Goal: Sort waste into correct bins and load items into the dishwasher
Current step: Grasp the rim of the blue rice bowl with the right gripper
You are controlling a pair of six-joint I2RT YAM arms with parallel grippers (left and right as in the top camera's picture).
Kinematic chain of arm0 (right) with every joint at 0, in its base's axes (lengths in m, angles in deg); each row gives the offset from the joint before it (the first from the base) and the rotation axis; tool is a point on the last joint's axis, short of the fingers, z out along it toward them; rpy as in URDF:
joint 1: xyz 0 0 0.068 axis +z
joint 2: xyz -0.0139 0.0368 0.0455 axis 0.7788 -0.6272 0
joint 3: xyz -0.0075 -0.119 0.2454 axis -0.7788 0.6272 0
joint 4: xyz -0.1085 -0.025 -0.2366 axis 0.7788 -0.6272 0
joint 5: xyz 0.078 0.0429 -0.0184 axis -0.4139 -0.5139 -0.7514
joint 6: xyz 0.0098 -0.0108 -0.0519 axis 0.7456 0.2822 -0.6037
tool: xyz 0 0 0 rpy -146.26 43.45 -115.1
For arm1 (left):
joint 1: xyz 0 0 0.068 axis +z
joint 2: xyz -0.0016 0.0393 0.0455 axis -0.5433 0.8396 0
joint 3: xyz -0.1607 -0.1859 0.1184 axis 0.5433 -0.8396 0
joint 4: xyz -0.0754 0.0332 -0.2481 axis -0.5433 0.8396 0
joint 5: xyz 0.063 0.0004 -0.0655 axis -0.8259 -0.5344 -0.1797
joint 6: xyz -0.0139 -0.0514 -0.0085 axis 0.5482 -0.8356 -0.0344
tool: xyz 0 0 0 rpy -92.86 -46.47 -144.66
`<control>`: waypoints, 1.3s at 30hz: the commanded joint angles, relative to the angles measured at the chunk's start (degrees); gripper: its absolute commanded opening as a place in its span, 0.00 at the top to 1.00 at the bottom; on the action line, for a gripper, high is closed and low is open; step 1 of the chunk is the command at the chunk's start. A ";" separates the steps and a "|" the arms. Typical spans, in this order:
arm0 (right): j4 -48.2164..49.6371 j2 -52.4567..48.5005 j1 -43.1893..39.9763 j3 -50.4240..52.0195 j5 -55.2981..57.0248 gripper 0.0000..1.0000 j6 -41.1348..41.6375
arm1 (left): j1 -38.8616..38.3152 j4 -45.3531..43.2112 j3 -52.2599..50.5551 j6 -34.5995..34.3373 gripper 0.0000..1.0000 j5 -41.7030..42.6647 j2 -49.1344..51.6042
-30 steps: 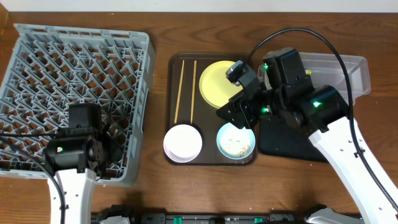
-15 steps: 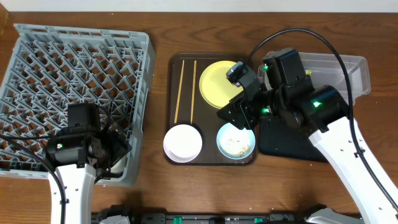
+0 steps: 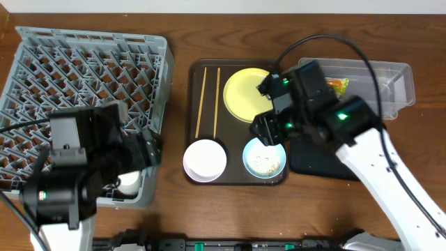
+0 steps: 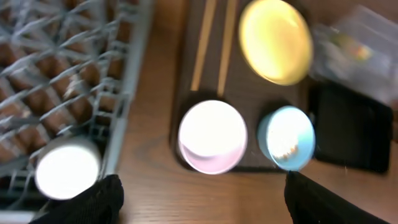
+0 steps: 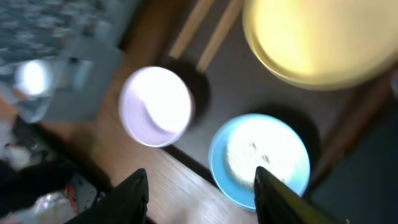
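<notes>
Mia: What is new down here at the near side?
Tom: The left end effector [image 4: 200, 186] has come up and away from the grey rack [image 3: 83, 77]. Its fingers are spread wide with nothing between them. A small white round thing [image 3: 129, 183] now sits in the rack's near corner, so I think one piece is loaded
Mia: And next along?
Tom: The white bowl [image 3: 204, 159] and the blue bowl [image 3: 265, 159] wait on the brown tray [image 3: 233, 179]. The blue one has white grains [image 5: 258, 152] in it. The right end effector [image 5: 200, 177] has slid a bit and hangs over that bowl, fingers spread, holding nothing. I guess the grains go next
Mia: Farther back?
Tom: The chopsticks [image 3: 201, 102] and the yellow plate [image 3: 244, 94] lie on the tray, not loaded yet. The flat black tray [image 3: 313, 164] is beside it. At the far side the wrapper [image 3: 338, 85] shows inside the clear tub [image 3: 390, 84], so that bit of waste looks sorted
</notes>
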 commanded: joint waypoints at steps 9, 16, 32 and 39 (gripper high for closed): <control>5.03 -11.98 3.08 0.00 6.62 0.51 6.12 | -4.09 1.27 0.57 6.40 0.12 3.08 -0.24; 4.24 -12.98 5.25 0.00 6.62 0.49 6.29 | -4.09 1.51 0.57 6.38 0.00 3.06 -0.20; 5.68 -15.76 9.33 6.14 8.79 0.61 18.12 | -4.09 1.53 0.57 6.38 0.01 3.06 -0.20; 7.39 -22.36 12.20 8.39 11.58 0.66 9.31 | -4.09 1.51 0.57 6.38 0.01 3.06 -0.20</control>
